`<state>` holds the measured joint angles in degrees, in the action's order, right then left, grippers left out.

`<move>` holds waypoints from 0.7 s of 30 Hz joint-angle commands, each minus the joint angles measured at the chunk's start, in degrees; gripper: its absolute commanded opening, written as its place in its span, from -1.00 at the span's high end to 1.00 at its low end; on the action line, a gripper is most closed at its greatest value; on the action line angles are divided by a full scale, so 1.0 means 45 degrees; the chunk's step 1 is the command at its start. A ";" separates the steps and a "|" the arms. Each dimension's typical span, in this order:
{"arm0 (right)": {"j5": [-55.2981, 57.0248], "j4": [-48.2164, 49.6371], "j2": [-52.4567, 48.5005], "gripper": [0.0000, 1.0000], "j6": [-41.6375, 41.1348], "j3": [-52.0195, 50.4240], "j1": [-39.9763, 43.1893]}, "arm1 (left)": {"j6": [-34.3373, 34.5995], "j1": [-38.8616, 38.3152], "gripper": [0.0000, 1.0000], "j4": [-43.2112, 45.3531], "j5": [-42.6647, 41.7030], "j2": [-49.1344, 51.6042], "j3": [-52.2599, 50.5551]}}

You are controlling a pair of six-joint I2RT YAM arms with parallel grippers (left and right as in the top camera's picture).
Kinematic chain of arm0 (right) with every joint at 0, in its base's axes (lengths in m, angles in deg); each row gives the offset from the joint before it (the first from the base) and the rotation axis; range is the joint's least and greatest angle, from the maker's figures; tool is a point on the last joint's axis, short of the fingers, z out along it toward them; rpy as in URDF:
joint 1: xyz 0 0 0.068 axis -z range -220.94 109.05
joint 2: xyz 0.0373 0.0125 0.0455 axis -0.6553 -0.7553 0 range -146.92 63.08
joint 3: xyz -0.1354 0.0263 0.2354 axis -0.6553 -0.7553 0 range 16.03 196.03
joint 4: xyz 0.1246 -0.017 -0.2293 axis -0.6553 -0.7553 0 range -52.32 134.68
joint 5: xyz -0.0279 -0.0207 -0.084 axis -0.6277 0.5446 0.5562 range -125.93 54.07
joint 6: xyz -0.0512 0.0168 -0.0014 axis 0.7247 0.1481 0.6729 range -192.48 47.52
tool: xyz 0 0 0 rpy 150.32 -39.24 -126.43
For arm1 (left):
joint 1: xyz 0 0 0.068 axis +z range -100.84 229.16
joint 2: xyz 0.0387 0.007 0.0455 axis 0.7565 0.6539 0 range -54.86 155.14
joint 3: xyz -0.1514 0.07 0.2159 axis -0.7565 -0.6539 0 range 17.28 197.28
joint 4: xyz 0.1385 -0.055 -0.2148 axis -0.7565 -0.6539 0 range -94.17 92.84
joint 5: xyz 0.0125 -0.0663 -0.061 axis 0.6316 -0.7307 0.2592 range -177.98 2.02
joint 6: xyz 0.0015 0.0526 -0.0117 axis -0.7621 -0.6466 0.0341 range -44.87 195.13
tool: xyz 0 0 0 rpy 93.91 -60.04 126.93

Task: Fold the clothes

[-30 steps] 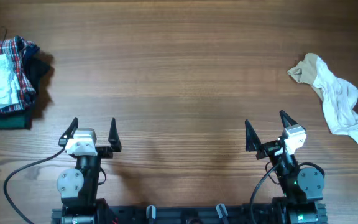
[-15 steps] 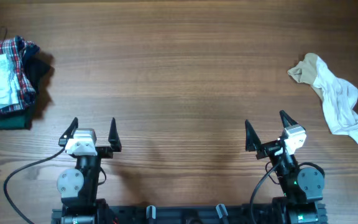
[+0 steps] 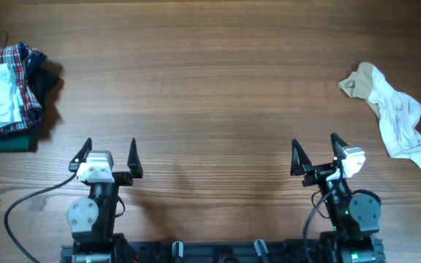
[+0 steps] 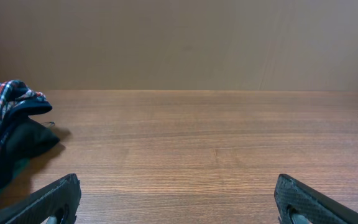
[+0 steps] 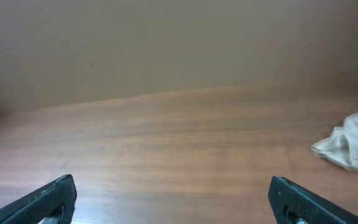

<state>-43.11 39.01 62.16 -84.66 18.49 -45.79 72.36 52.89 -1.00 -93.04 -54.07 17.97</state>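
The clothes lie crumpled at the table's right edge: a small white garment with a tan part at its upper left. In the right wrist view the same clothes show at the far right, blurred. My right gripper stands open near the front edge, left of and below the garment, nothing between its fingers. My left gripper is open too, at the front left, empty. Both wrist views show wide-apart fingertips over bare wood.
A stack of clothes sits at the far left: a red-and-blue plaid garment with white cloth on top, over dark green folded cloth. The plaid stack also shows at the left of the left wrist view. A wall rises behind the table.
The right gripper has turned slightly and shifted a little to the right. The left arm and the garments have not moved.
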 commanded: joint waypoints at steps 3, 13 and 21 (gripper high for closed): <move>0.2137 -0.2263 -0.0855 -0.99 0.0083 0.4585 -0.0039 | -0.0243 0.0068 -1.00 -0.0015 -0.0199 -0.0092 -0.0083; 0.4133 -0.6615 -0.9432 -0.99 0.1715 1.3741 0.0015 | -0.0243 0.0068 -0.99 -0.0015 -0.0199 -0.0092 -0.0083; 0.1161 -1.0588 -1.6417 -0.99 0.2050 1.9215 0.2812 | -0.0243 0.0068 -0.99 -0.0015 -0.0199 -0.0092 -0.0083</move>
<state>-30.50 -7.90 -6.48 -76.90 102.26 -37.26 72.36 52.89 -1.00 -93.04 -54.07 17.97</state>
